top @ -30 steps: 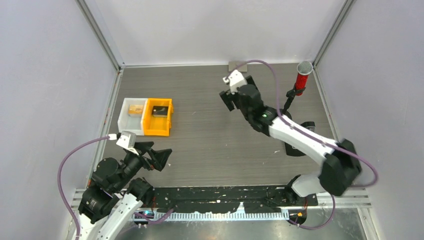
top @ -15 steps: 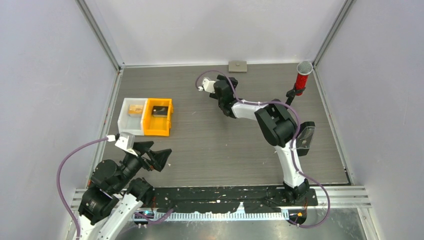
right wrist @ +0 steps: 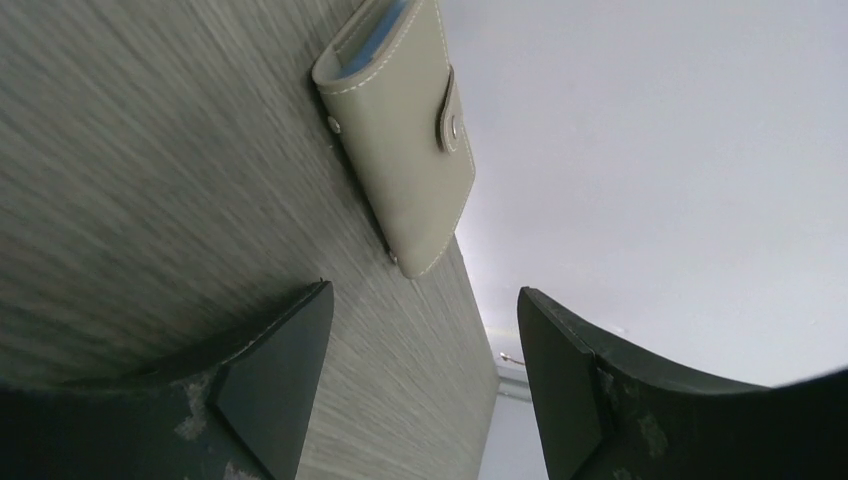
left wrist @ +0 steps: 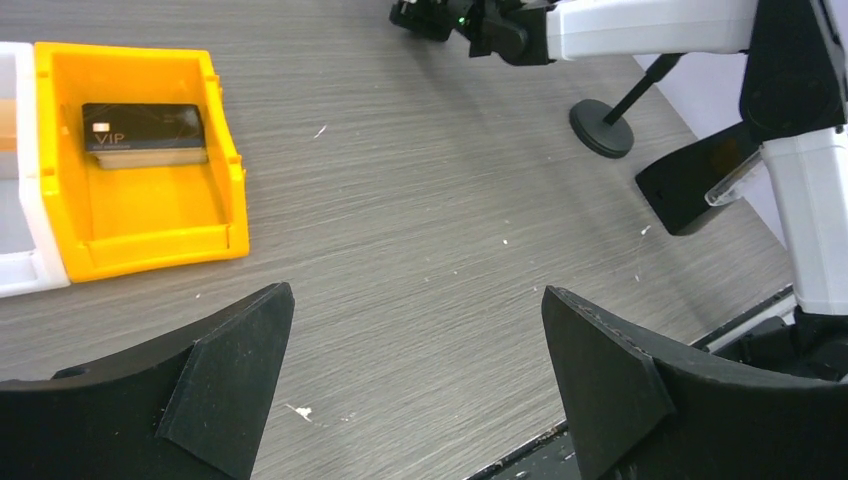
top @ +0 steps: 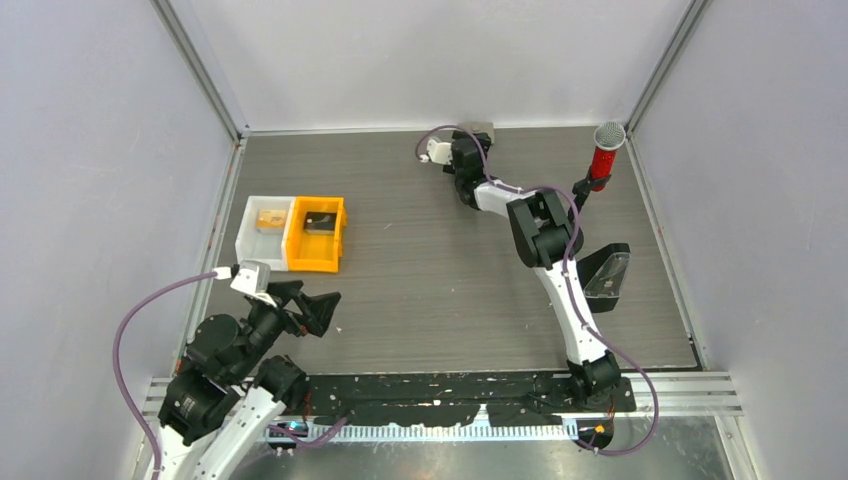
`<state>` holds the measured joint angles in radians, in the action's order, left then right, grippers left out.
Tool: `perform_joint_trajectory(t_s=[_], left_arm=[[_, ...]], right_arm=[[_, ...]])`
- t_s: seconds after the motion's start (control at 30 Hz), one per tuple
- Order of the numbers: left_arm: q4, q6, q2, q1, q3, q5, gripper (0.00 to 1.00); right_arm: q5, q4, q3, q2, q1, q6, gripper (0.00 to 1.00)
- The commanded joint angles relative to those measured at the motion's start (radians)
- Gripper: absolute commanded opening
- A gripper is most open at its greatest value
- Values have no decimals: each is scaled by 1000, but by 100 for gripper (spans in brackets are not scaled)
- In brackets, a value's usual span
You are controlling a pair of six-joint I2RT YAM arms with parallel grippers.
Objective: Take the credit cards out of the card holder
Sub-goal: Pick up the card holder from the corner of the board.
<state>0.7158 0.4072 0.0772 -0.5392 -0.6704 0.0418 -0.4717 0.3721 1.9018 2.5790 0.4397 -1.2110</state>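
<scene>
A robot lab — walled table, metal frame.

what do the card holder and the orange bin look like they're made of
Card holder: probably leather or faux leather, matte beige-grey; stitched edges and a snap strap show. Orange bin: moulded plastic, smooth, slightly glossy; uniform colour, thin rounded walls.

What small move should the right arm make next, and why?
Probably ease the right jaws forward around the card holder. It lies folded shut by the back wall, just ahead of the open jaws, not yet between them, a blue card peeking out.
</scene>
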Motion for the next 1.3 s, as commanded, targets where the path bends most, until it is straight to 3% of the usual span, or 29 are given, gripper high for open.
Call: perform_joint_trajectory(t_s=[0.0, 0.3, 0.43, 0.63, 0.67, 0.73, 0.8, 0.83, 0.93, 1.07, 1.27], left_arm=[[3, -11, 44, -3, -15, 70, 99], [4, -1, 62, -3, -26, 199, 99], [8, -1, 40, -3, -23, 291, 99], [15, -1, 30, -3, -23, 318, 99], [17, 0, 30, -3, -23, 317, 99], [17, 1, 31, -2, -23, 316, 99], [15, 0, 32, -3, -23, 313, 99], [14, -1, 33, -3, -23, 311, 99], [10, -1, 35, -4, -23, 297, 99], [28, 4, 43, -3, -25, 321, 99], [81, 14, 70, -3, -40, 385, 99]], right_arm=[[107, -50, 82, 29, -12, -92, 76], [180, -180, 328, 169, -71, -143, 73], [218, -177, 380, 201, -90, -125, 73], [270, -171, 422, 228, -101, -122, 68], [280, -171, 423, 226, -101, -117, 65], [292, -162, 427, 222, -104, -103, 47], [299, -132, 424, 220, -106, -96, 22], [297, -125, 421, 218, -107, -94, 18], [287, -102, 358, 176, -103, -98, 5], [267, -106, 171, 23, -84, -31, 5], [412, -138, -170, -305, -48, 144, 5]])
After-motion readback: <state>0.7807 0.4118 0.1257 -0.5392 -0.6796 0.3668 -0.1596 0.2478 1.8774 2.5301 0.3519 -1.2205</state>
